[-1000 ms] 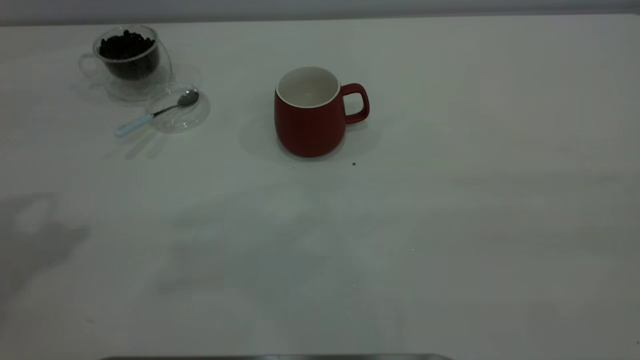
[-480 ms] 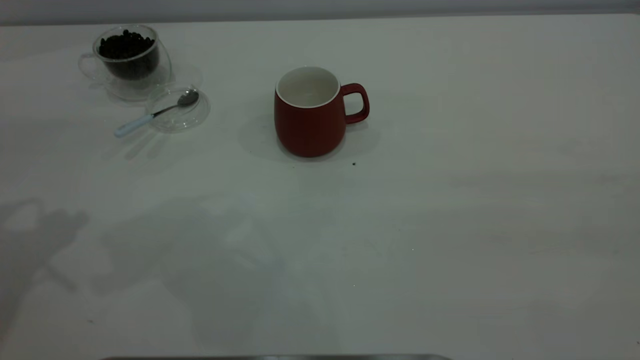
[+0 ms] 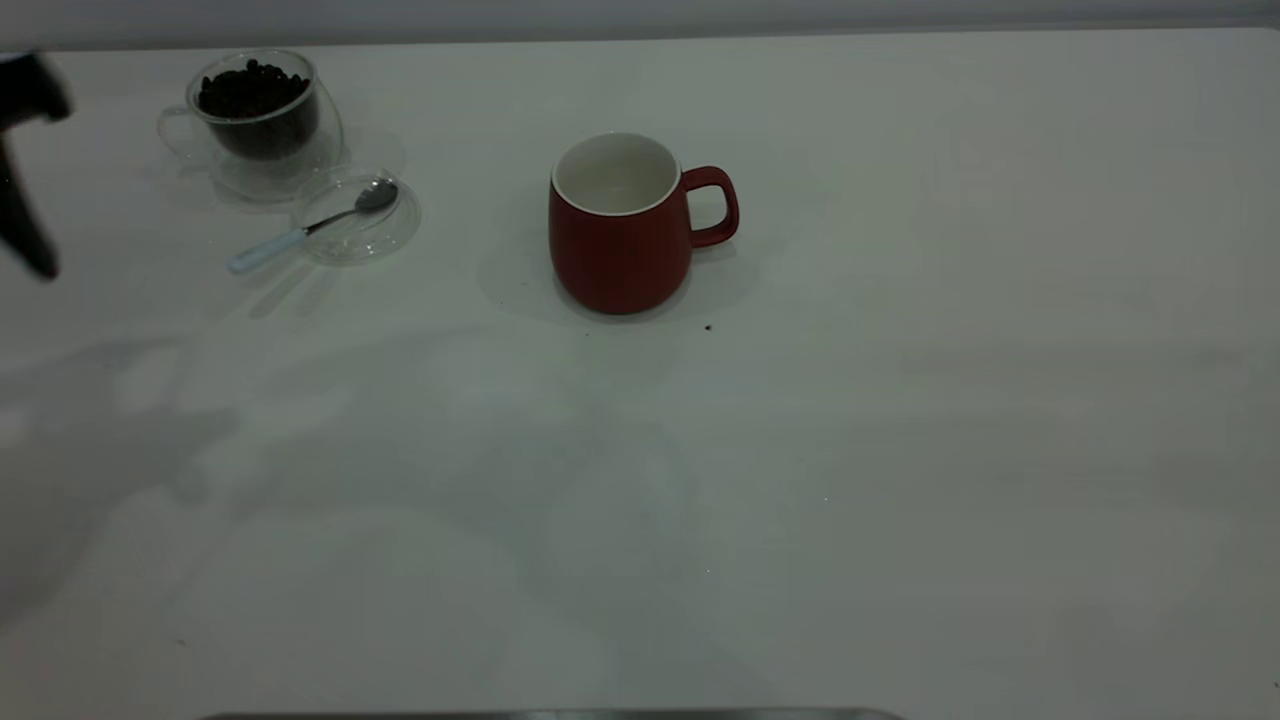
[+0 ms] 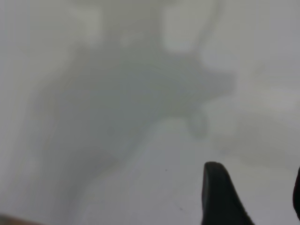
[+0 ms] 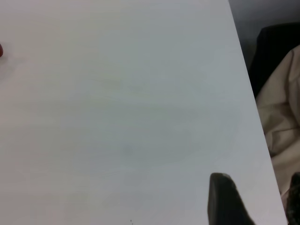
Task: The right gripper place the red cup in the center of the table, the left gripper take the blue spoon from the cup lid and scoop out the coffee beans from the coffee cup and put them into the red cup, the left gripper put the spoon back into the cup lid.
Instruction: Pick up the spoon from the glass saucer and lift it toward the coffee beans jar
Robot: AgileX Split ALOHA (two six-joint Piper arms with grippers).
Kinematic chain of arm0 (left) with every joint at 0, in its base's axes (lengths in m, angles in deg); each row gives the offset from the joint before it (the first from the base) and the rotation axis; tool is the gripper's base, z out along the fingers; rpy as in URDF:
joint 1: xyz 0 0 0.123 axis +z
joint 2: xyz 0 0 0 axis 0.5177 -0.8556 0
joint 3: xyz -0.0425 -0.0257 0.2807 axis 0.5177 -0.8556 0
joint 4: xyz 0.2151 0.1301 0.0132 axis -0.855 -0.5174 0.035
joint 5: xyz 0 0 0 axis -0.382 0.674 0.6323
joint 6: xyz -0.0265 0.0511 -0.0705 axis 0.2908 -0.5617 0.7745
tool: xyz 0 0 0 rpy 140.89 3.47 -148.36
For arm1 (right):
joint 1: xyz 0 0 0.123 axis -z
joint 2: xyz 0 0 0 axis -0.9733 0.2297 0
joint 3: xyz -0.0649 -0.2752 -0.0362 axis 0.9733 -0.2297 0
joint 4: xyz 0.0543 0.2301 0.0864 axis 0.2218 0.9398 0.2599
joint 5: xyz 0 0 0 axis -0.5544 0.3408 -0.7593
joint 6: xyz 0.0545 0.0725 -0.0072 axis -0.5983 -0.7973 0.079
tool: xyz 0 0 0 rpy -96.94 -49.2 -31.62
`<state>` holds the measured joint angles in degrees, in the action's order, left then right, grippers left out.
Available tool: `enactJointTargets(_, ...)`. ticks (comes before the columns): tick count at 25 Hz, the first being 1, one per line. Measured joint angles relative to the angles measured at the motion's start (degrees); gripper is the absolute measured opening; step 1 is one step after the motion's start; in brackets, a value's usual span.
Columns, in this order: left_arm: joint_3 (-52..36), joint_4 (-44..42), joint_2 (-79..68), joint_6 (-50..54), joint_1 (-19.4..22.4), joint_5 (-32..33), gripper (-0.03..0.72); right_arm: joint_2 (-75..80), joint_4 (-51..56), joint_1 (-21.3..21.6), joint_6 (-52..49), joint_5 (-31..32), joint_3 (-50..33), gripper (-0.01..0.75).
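Two arms are on this job, but only the left gripper (image 3: 28, 180) is showing in the exterior view, at the desk's (image 3: 900, 450) left edge. Its fingers (image 4: 220, 194) are standing apart, released and holding nothing. The right gripper (image 5: 255, 201) is hanging over the desk's far right edge, its fingers also spread and empty.

I am judging the red cup (image 3: 620, 225) already centred, so the blue spoon (image 3: 310, 228) comes next. It is lying to the right of the left fingers, nearer that arm by far. Its bowl is resting in the cup lid (image 3: 355, 217), just beside the coffee cup (image 3: 258, 115) of coffee beans (image 3: 250, 90). Its long axis is running diagonally, the handle pointing out over the lid's rim toward the camera and the left.
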<state>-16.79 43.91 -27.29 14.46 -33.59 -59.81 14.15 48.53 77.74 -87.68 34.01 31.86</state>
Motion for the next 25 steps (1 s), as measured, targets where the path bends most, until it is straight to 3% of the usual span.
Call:
enactJointTargets(6,12.47,0.2,-6.87,-9.59,-6.46,5.15,0.421,0.0,0.0,0.0,0.0,0.0,0.0,0.354)
enactJointTargets(15,28.95,0.2,-28.69,-15.08,-6.73,8.94,0.421,0.0,0.0,0.0,0.0,0.0,0.0,0.354)
enactJointTargets(25,32.7,-1.7,-33.83,-16.67,-6.73,5.75,0.421,0.0,0.0,0.0,0.0,0.0,0.0,0.354)
